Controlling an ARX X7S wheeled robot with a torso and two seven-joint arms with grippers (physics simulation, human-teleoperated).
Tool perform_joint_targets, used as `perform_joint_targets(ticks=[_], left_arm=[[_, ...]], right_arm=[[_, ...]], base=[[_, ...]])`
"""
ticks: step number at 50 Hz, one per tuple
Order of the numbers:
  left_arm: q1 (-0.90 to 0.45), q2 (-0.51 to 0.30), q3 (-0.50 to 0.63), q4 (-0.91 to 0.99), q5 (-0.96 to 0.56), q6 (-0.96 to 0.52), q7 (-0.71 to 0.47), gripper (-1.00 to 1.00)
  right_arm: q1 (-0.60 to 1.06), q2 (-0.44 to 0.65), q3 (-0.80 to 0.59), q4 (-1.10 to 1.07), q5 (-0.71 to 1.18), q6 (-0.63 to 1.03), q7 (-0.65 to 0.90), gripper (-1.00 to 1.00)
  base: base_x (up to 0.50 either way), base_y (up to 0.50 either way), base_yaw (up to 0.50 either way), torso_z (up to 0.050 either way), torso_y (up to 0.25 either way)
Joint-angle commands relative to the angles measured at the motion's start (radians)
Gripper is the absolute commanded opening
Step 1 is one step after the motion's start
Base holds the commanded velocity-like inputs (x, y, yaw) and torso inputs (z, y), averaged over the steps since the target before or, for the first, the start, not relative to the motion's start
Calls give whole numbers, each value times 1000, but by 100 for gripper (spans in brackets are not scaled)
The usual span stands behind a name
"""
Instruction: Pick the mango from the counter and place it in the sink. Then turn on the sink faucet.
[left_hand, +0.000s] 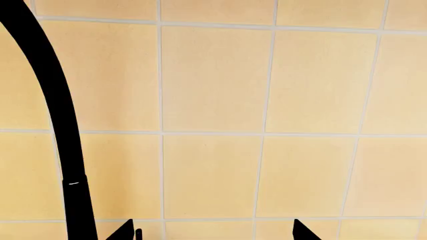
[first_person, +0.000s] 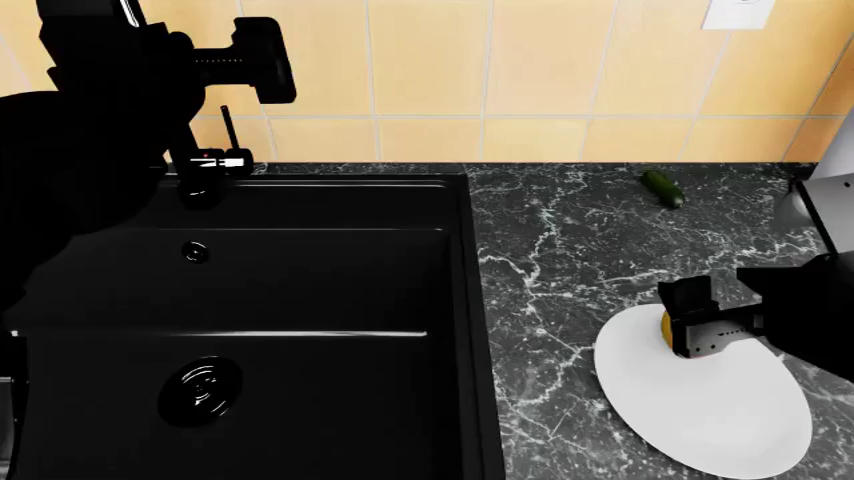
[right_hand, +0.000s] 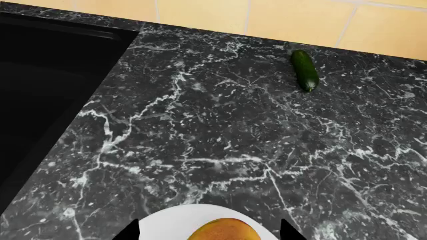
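A wall of pale yellow-orange tiles (first_person: 534, 60) with light grout runs across the top of the head view, above a dark marble-patterned counter (first_person: 561, 260) veined in white.

The left half of that view is filled by the sink (first_person: 320, 290), a large matte black basin with a small round overflow hole on its back wall and a round drain toward the lower left of the frame. In the upper left, the left arm is a black mass raised over the basin's back edge, and the left gripper (first_person: 247, 60) sits in front of the tiles; in the left wrist view only two dark fingertips (left_hand: 123, 231) show at the lower edge, set well apart, so the jaws stand open and hold nothing. Just below the gripper in the head view stands the sink faucet (first_person: 227, 135), a thin black upright with a chrome-tipped lever at its base; in the left wrist view its curved black neck crosses the left side of the frame.

Right of the sink the counter is bare stone as far as a small dark green cucumber (first_person: 663, 188) lying near the wall in the upper right.

In the lower right lies a white plate (first_person: 721, 410). The mango (first_person: 666, 327), yellow-orange, rests on the plate's upper left part. The right gripper (first_person: 687, 320) is at the mango, its open jaws either side of the fruit; whether the fingers touch it cannot be told.
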Motion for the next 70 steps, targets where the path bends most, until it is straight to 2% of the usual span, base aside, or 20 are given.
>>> perform_joint_targets(ticks=[1, 52, 67, 68, 70], left_arm=[[2, 1, 3, 0, 1, 4, 1, 100], [27, -7, 5, 1, -2, 22, 2, 100], [28, -10, 6, 3, -4, 23, 0, 100], [29, -10, 6, 3, -4, 25, 0, 100], [29, -10, 8, 2, -3, 25, 1, 100]], right_arm=[[-35, -5, -4, 2, -30, -25, -29, 100], [-182, -7, -11, 14, -137, -132, -89, 100], [-172, -19, -20, 21, -143, -136, -90, 100], [-174, -17, -17, 17, -142, -139, -89, -100], [-178, -17, -16, 16, -144, -142, -90, -100]], base=[[0, 0, 0, 0, 0], [0, 0, 0, 0, 0], [0, 0, 0, 0, 0], [0, 0, 0, 0, 0], [0, 0, 0, 0, 0]])
